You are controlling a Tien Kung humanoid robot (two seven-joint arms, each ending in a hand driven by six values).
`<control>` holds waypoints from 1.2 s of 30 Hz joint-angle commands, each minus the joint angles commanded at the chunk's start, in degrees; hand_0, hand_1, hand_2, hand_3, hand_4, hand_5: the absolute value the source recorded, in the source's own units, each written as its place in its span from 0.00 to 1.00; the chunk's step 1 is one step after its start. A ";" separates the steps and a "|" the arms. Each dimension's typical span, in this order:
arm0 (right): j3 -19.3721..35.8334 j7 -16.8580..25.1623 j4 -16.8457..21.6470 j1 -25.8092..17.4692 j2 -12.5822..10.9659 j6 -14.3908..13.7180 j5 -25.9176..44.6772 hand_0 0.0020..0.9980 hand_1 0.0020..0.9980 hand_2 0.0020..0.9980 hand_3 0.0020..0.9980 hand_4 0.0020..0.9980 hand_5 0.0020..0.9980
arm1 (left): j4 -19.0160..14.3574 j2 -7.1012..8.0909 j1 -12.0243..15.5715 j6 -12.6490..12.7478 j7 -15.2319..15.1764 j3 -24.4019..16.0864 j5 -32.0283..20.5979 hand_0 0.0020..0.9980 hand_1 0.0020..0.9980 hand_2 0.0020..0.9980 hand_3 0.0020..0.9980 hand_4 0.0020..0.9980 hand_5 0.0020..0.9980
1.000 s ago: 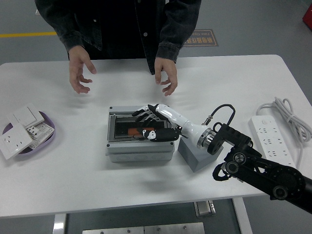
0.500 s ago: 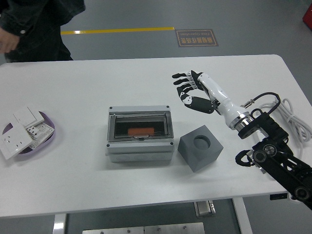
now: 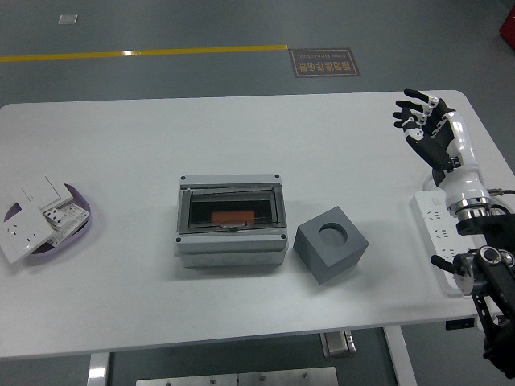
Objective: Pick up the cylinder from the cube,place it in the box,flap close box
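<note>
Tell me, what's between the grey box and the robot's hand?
In the head view, a dark grey cube sits between the grey box and the right hand.

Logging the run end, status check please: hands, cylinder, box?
Right hand open, raised at table's right edge, holding nothing. Orange cylinder inside box, flap shut. Cube socket empty.

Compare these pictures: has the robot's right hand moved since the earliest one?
Yes. The right hand was over the box; it has pulled away rightward, now raised open near the table's right edge, above the power strip.
</note>
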 joint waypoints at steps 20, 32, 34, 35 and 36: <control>11.17 0.63 -0.91 -3.66 0.26 -0.10 0.97 0.59 0.60 0.64 0.69 0.63 0.26 | 0.00 0.33 0.68 0.02 -2.84 5.30 -6.08 0.64 0.66 0.57 0.63 0.71 0.30; 11.61 0.46 -0.24 -3.41 0.79 0.44 0.80 0.59 0.60 0.64 0.68 0.68 0.28 | 0.00 0.14 0.07 0.10 -2.94 4.91 -6.27 0.64 0.66 0.57 0.63 0.71 0.30; 11.43 0.46 -0.31 -3.14 0.95 0.56 0.71 0.59 0.60 0.64 0.68 0.68 0.28 | 0.00 0.06 0.01 0.11 -2.96 4.92 -6.36 0.64 0.66 0.57 0.63 0.71 0.30; 11.34 0.43 -0.43 -3.02 0.99 0.61 0.68 0.59 0.60 0.64 0.68 0.68 0.28 | 0.00 0.03 -0.02 0.12 -2.98 4.96 -6.42 0.64 0.66 0.57 0.63 0.71 0.30; 11.24 0.38 -0.55 -2.90 1.03 0.68 0.65 0.59 0.60 0.64 0.67 0.68 0.28 | 0.00 -0.01 -0.07 0.12 -3.02 5.01 -6.51 0.64 0.66 0.57 0.63 0.71 0.30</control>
